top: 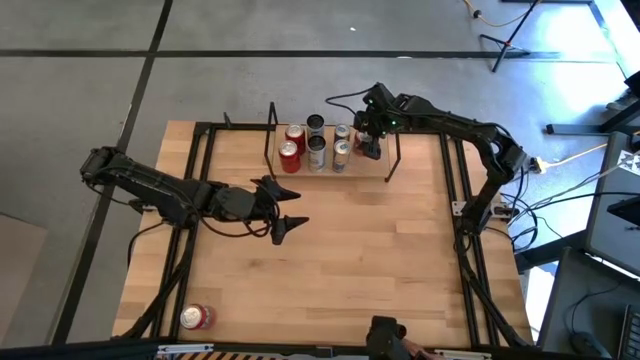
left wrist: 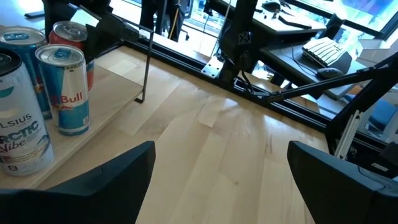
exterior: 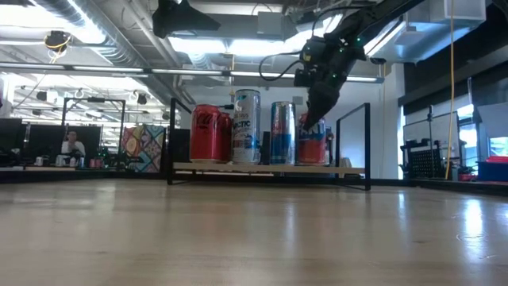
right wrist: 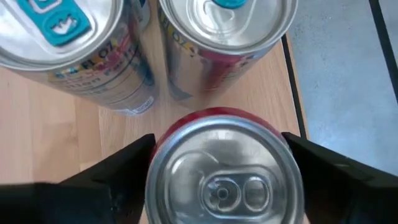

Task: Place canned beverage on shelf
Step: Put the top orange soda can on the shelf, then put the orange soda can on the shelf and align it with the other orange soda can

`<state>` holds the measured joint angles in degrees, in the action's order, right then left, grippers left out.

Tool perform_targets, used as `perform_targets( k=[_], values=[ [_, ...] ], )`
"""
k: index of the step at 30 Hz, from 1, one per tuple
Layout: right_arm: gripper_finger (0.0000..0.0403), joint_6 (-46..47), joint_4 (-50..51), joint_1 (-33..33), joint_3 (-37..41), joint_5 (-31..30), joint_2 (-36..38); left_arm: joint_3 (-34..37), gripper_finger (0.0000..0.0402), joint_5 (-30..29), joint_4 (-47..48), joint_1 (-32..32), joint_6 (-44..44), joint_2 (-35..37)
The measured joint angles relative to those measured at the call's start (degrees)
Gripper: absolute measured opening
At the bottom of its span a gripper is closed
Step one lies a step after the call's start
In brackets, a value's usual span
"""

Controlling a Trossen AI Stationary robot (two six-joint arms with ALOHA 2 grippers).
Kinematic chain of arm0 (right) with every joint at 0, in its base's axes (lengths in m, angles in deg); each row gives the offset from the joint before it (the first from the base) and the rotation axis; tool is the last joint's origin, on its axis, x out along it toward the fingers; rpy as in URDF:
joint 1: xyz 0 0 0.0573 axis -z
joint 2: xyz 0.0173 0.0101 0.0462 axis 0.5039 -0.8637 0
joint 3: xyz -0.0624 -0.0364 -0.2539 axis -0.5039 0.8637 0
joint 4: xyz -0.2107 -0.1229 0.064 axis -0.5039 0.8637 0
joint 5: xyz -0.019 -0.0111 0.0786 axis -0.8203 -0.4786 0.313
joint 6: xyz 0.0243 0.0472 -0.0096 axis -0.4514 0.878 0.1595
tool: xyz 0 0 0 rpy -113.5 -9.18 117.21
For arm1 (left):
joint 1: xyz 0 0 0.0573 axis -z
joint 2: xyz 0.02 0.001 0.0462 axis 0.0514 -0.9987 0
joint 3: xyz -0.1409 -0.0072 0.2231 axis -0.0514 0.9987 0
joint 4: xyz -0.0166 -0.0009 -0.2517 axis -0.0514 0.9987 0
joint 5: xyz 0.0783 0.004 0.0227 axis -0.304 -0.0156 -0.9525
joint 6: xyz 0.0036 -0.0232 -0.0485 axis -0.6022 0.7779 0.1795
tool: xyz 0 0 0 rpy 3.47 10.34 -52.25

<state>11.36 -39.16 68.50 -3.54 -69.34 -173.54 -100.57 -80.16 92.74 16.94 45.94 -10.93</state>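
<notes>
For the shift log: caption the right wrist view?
Right gripper straddles a red can on the shelf, beside two other cans.

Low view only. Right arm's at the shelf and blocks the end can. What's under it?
Observer: The right wrist view looks straight down on an upright red can, with the right gripper directly over it on the shelf.
Operator: Any cans left to load?
Observer: One spare can sits near the table's near corner on the left arm's side.
Operator: Left arm?
Observer: The left gripper hovers mid-table, jaws open and empty.
</notes>
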Motion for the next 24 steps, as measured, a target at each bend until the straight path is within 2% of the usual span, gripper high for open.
perform_targets(
  k=[5,9,17,22,24],
  values=[
    [0.0387,0.1,0.3,0.0,-0.3,-3.2,0.0,0.0,0.0354,0.0,-0.2,0.0,0.5,0.0],
    [0.0391,0.1,3.8,0.0,-4.2,-4.2,0.0,0.1,0.0354,0.6,-0.8,-0.6,3.0,2.1],
    [0.0379,0.7,12.0,-1.5,-14.5,4.7,4.1,0.1,0.0354,2.4,-0.2,0.1,4.4,9.6],
    [0.0379,5.4,10.3,-6.2,-15.5,9.5,9.7,0.1,0.0354,6.9,3.2,0.1,4.9,13.4],
    [0.0379,8.5,10.2,-9.9,-15.5,11.5,10.8,0.0,0.0354,11.5,4.2,0.0,4.9,14.3]
  ],
)
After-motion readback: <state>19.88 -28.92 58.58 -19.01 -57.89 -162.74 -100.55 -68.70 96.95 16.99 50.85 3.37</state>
